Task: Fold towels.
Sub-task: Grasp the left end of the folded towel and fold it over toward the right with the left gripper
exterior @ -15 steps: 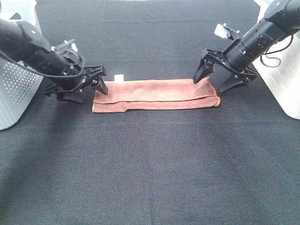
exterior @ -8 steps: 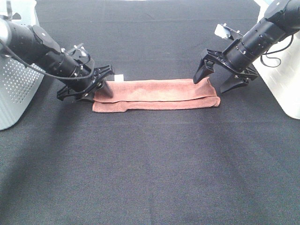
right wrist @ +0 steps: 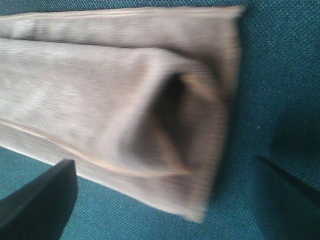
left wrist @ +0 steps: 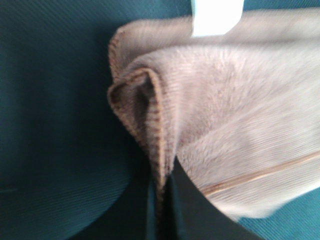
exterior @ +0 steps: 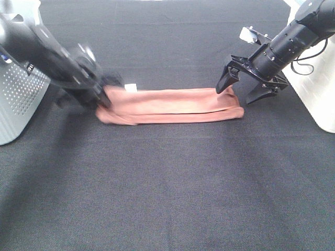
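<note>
Now the black table (exterior: 167, 198) is carrying the whole scene. The towel (exterior: 175, 104) is lying on it as a long folded strip, so I am placing everything from this towel. The left basket (exterior: 15, 99) is standing well beyond the towel's left end and the right basket (exterior: 322, 99) beyond its right end, both apart from it.

The left arm is looking blurred, so I am judging that it is moving at this moment. The left gripper (exterior: 101, 97) is sitting at the towel's left end, and here is the change. A second ago its jaws were standing open just beside that end, and now they are pressing together on the stitched edge of the corner. In the left wrist view the hem is running down between the two dark fingers, and the cloth above them is bunching into a small fold.

The right gripper (exterior: 250, 88) is not changing. It is hanging over the towel's right end with the jaws spread wide, one over the cloth and one past its end over the bare table, gripping nothing. The small white tag (exterior: 131, 87) is showing on the towel's far edge near the left end.

For the task, I think the next fold is beginning from the left. The right end is not being held yet, so the strip may be dragging instead of folding.
</note>
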You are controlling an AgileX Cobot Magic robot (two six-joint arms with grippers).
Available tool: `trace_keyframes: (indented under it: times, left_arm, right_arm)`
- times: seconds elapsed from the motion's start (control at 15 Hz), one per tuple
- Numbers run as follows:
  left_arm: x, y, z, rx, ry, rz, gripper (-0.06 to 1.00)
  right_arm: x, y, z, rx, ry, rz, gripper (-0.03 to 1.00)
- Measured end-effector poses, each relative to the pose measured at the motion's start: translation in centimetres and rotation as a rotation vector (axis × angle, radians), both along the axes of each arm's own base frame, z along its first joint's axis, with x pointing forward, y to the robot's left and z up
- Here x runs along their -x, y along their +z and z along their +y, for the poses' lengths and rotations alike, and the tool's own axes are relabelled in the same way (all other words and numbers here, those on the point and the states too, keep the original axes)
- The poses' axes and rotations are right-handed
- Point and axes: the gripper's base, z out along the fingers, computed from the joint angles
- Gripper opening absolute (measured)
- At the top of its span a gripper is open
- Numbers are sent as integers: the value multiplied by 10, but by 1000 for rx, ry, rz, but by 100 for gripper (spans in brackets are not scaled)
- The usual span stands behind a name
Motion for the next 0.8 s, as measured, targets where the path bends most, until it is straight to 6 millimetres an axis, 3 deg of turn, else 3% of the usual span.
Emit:
trace_keyframes:
  times: [0.07, 0.27, 0.33, 0.47, 0.53, 0.6, 0.67, 0.73, 0.8]
  left_arm:
    - [0, 28, 10, -49, 7, -45, 2]
    - [-1, 59, 3, -58, 6, -4, 2]
    - [-2, 69, -5, -36, -2, -10, 2]
    - [-2, 91, -47, 63, -45, -61, 2]
    - [-2, 93, -66, 102, -58, -72, 2]
    - [-2, 93, -66, 102, -58, -72, 2]
    - [-3, 88, -86, 141, -67, -64, 2]
    - [-6, 70, -114, 182, -74, -38, 2]
    - [-7, 62, -123, 195, -78, -27, 2]
  right_arm:
    - [1, -1, -1, 14, 10, 5, 86]
    - [2, -1, -2, 26, 21, 13, 86]
    - [2, -1, -2, 27, 23, 16, 86]
    - [2, -2, -2, 32, 26, 16, 86]
    - [2, -2, -2, 30, 21, 21, 86]
    - [2, -2, -2, 30, 21, 21, 86]
    - [3, -2, -2, 27, 11, 27, 86]
    - [3, -2, -2, 28, 10, 27, 86]
    - [3, -2, -2, 27, 9, 28, 86]
